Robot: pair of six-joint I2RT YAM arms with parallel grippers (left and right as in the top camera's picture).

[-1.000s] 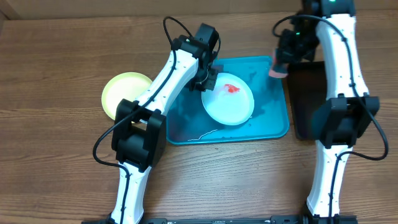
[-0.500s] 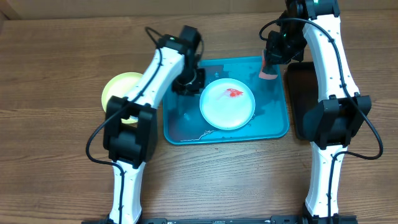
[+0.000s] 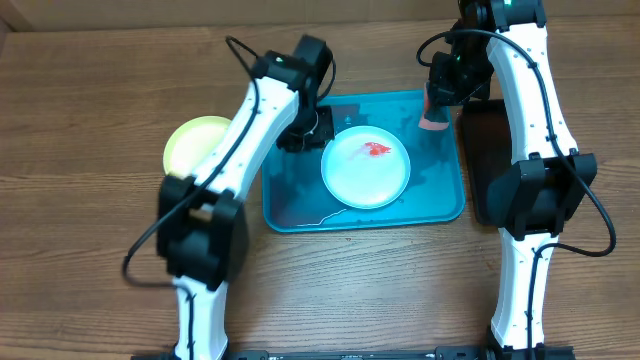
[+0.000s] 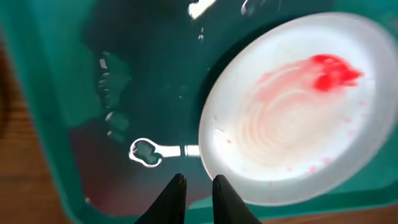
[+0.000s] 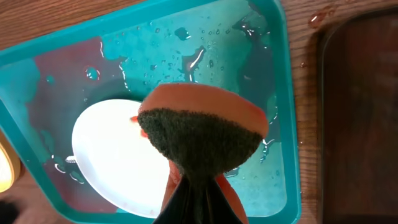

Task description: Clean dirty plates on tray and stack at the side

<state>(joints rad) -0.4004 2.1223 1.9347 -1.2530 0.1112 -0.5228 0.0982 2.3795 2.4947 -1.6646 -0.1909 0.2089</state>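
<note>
Since the earlier frame, the left claw has withdrawn from the left rim of the pale plate and its fingers have parted. The right arm has carried the sponge slightly inward over the tray.

1. Table, left side: one green-rimmed plate lies flat on the wood, outside the tray and near its left rim. In the overhead view the left arm crosses above this plate's right edge.
2. Left claw: the fingers stand slightly apart with nothing between them. The claw hangs over the far left part of the tray, just beside the pale plate's rim.
3. Tray: it holds a film of water, tinted reddish in the left part, with droplets toward the far right. The pale plate lies flat near the centre, apart from the walls. A red smear sits on its far side, with fainter pink streaks around the middle.
4. Right claw: it is clamped on the sponge, which has an orange body and a dark scouring face. The sponge hangs over the tray's far right corner.
5. Black tray: it lies on the table just beside the tray's right rim. The right arm covers part of it.
</note>
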